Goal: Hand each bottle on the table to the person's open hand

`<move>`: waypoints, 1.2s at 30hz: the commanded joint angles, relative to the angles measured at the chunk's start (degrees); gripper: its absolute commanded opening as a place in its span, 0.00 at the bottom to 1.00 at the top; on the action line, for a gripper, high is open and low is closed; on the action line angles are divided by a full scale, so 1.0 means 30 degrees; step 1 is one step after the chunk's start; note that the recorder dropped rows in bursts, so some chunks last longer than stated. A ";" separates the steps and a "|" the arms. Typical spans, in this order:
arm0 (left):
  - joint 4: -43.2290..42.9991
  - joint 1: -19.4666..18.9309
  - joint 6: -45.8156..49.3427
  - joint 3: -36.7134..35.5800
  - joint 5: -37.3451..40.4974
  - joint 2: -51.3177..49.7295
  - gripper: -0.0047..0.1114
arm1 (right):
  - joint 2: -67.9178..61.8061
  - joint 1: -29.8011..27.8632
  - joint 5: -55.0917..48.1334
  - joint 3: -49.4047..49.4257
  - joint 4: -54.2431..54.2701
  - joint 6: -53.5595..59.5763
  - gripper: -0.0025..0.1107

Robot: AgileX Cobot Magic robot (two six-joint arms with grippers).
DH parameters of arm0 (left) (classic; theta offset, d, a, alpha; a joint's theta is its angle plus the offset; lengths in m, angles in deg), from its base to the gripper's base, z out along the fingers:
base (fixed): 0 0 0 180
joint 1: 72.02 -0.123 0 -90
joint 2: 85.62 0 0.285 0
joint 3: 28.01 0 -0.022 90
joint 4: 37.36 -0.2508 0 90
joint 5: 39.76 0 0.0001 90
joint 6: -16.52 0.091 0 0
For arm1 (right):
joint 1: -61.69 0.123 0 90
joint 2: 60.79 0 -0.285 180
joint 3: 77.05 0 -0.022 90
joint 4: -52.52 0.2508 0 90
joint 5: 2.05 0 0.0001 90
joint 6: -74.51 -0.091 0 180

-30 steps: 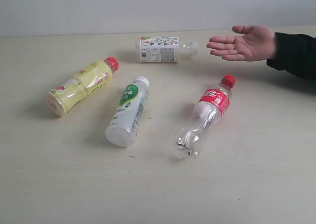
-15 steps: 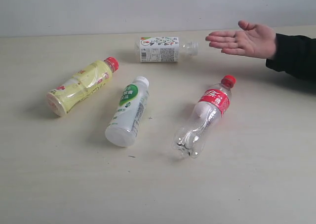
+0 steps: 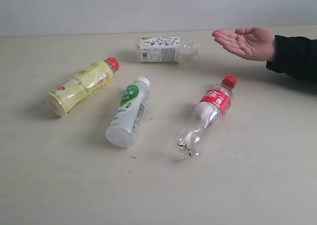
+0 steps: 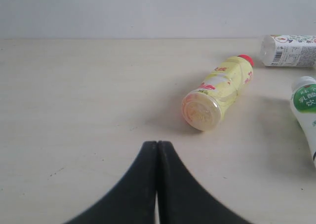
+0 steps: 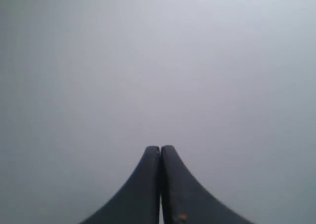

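Several bottles lie on their sides on the pale table. A yellow bottle with a red cap rests at the left. The white bottle with a green label is in the middle. A clear bottle with a red label lies right of it. The clear bottle with a white printed label lies at the back. The person's open hand, palm up from a black sleeve, hovers at the back right. My left gripper is shut and empty, short of the yellow bottle. My right gripper is shut, facing a blank grey surface. Neither gripper shows in the exterior view.
A pale grey wall runs along the table's far edge. The person's black sleeve reaches in over the right side. In the left wrist view the printed-label bottle and the green-label bottle sit at the frame's edge.
The person's hand has shifted slightly to the right and turned more palm up. The bottles have not moved.
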State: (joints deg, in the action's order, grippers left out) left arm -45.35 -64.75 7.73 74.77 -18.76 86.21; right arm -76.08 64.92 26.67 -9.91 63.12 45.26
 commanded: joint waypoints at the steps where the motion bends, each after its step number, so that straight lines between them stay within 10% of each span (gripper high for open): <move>1: -0.0013 0.0114 -0.0053 0.0002 -0.0126 0.0127 0.04 | -0.5136 -0.0094 -0.3820 -0.5221 -0.1668 0.2581 0.02; 8: -0.0013 0.0114 -0.0053 0.0002 -0.0126 0.0127 0.04 | -1.4484 -0.0094 -1.7840 -1.3929 -0.7262 0.9446 0.02; 20: -0.0013 0.0114 -0.0053 0.0002 -0.0126 0.0127 0.04 | -2.3684 0.2937 -3.0445 -1.8873 -0.0660 3.4725 0.02; 23: -0.0013 0.0114 -0.0053 0.0002 -0.0126 0.0127 0.04 | -2.5007 0.4245 -3.0535 -1.8873 -0.0843 3.6243 0.04; 36: -0.0013 0.0114 -0.0053 0.0002 -0.0126 0.0127 0.04 | -2.8468 0.9169 -2.6771 -1.8873 -0.5585 3.8030 0.73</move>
State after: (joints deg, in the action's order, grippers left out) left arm -45.35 -64.75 7.73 74.77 -18.76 86.21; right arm -160.34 90.54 -58.31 -66.05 46.70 158.19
